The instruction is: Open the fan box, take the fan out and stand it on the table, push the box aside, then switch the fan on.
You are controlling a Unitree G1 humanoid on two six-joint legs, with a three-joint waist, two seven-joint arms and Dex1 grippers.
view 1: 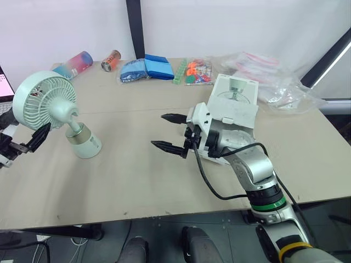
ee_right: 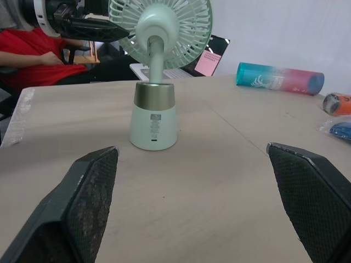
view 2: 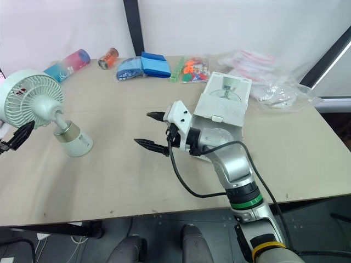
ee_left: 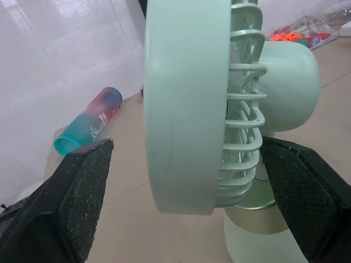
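The mint-green fan stands upright on its pale base at the left of the table. My left gripper is open at the table's left edge. Its two fingers sit on either side of the fan head with a clear gap only to the left one. The white fan box lies open at the centre right, its flap raised toward the back. My right gripper is open just in front of the box and holds nothing. It points left across bare table toward the fan.
Along the back edge lie a pink-and-teal bottle, a can, blue packets, colourful packets and clear plastic bags. A laptop sits at the far left. A person in red sits beyond the table.
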